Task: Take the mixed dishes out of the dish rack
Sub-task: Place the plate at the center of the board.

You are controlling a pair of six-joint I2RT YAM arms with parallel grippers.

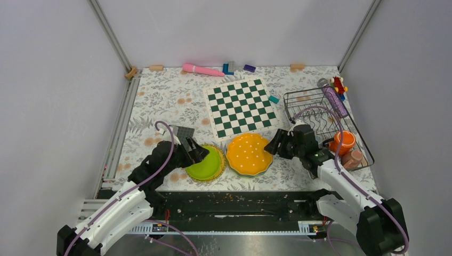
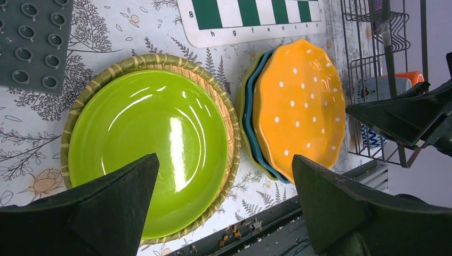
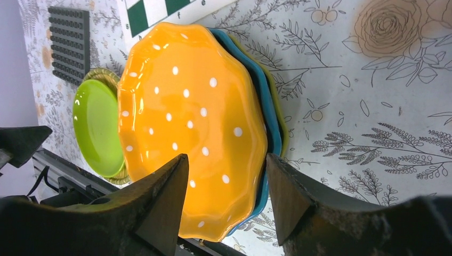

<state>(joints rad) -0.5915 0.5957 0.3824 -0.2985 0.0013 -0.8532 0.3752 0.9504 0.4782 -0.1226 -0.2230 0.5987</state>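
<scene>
left claw [image 2: 225, 160] spread wide, empty, over lime-green plate [image 2: 144, 144] on bench [image 1: 160, 96]. right claw [image 3: 226, 157] partly open, gripping nothing, at rim of orange dotted plate [image 3: 186, 122], which tops teal plate [image 3: 268, 114]. dish rack [image 1: 320, 114] at far right holds orange cup [image 1: 344, 141] and pink cup [image 1: 353, 158].

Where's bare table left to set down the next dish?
Biggest free patch: back left, bordered by the left rail, the chessboard and the grey baseplate. Crowded: front centre, where the lime-green plate, the orange plate stack, the left end effector and the right end effector sit; the dish rack fills the right side.
</scene>
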